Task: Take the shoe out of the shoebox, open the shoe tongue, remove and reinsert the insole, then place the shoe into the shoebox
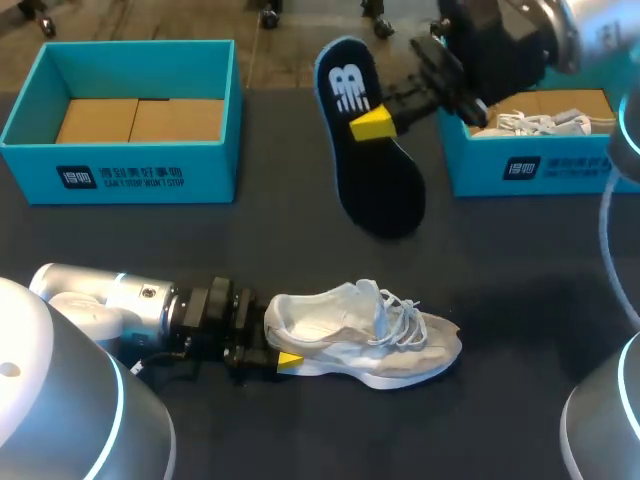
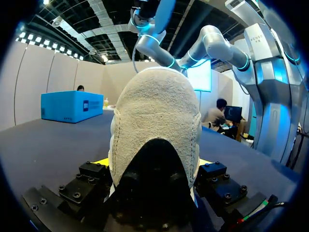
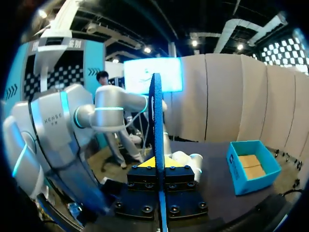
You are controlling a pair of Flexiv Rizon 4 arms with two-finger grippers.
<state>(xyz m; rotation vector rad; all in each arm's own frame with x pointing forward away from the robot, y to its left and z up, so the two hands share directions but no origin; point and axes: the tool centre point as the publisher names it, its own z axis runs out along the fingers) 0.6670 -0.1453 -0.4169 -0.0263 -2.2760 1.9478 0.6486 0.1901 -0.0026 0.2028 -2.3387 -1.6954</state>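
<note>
Two things are held. The pale grey-and-white mesh sneaker stands on the table, heel clamped between the fingers of the left gripper, toe pointing away from them; I judge it light, soft above, firm only at the heel. The thin dark-blue foam insole is pinched at mid-length by the right gripper, above the table, both ends free; it probably bends easily.

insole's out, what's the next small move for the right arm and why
Probably bring the right gripper down toward the shoe, aiming the lower end of the insole at its opening. The insole is fully out and held in the air, and the left gripper clamps the heel on the table, which steadies it.
</note>
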